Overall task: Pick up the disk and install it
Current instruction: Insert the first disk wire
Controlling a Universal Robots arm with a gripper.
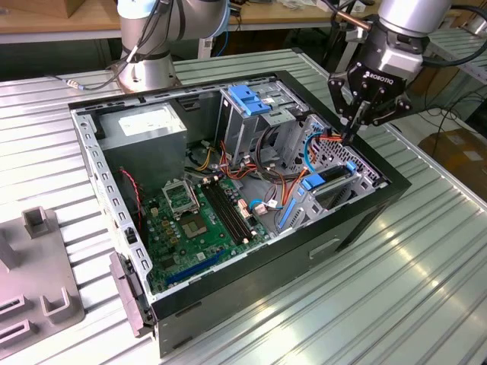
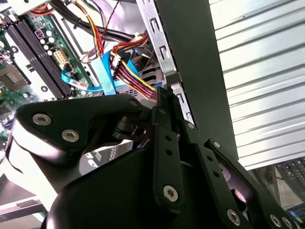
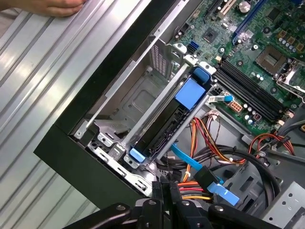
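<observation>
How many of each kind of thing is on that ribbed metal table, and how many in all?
Open computer case: 1
Disk with blue rails, lying in the case's bay: 1
Grey fixture at the exterior view's left: 1
Total: 3

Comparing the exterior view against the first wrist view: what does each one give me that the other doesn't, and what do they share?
Exterior view alone: the whole open computer case on the ribbed metal table, the arm's base, the grey power supply, the blue bracket atop the drive cage, and the gripper hanging over the case's corner at that view's right.

First wrist view alone: a hand resting on the table, and the bay's bare metal floor.

Both: the disk with blue rails seated in its bay, the motherboard, and the coloured cable bundle.
</observation>
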